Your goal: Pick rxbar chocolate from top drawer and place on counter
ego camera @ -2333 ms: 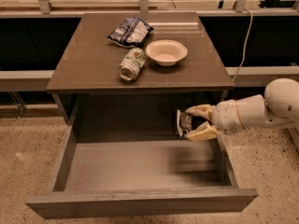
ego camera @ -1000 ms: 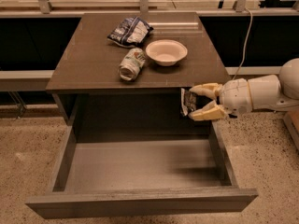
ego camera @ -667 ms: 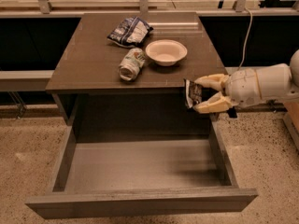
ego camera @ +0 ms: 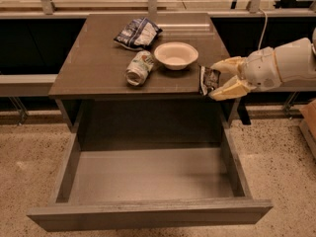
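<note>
1. Lifting is what changed. In the last couple secs we've brought the gripper [ego camera: 219,79] up from below the counter [ego camera: 94,58], where it hung over the top drawer [ego camera: 148,216], to level w/ the counter's front-right edge.
2. Its fingers are clamped on the rxbar chocolate [ego camera: 207,79], held on edge right at that counter edge and not resting on it yet.
3. The drawer, pulled out below the counter, shows only bare floor, so we judge the pick done.
4. Remaining, imo: move inward over the counter, lower, let go. The bowl [ego camera: 176,55], can [ego camera: 138,68] & chip bag [ego camera: 138,32] sit nearer the counter's middle and rear.
</note>
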Tool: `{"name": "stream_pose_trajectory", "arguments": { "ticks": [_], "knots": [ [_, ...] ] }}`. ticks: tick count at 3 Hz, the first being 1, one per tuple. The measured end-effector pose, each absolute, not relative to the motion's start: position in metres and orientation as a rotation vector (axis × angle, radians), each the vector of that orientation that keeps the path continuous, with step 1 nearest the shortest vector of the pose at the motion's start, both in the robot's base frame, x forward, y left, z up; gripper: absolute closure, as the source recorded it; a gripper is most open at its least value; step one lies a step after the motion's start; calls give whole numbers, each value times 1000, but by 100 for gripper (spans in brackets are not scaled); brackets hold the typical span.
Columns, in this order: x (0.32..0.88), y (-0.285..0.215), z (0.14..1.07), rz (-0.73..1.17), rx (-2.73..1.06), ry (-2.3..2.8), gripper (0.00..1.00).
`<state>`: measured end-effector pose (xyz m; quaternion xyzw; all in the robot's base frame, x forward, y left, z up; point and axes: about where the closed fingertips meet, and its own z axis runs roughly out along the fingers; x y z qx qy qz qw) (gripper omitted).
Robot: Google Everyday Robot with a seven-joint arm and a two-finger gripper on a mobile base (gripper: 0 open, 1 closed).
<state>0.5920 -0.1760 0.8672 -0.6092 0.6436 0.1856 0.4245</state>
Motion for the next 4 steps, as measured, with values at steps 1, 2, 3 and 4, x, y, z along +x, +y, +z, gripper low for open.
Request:
{"name": "stream_pose_trajectory", "arguments": {
  "ticks": [1, 2, 3, 4],
  "knots": [
    [592, -176, 867, 465, -1523, 1610, 100],
    [605, -184, 861, 441, -1521, 1650, 100],
    [624, -206, 850, 365, -1475, 1748, 97],
    [634, -216, 846, 336, -1449, 1790, 75]
  ]
}}
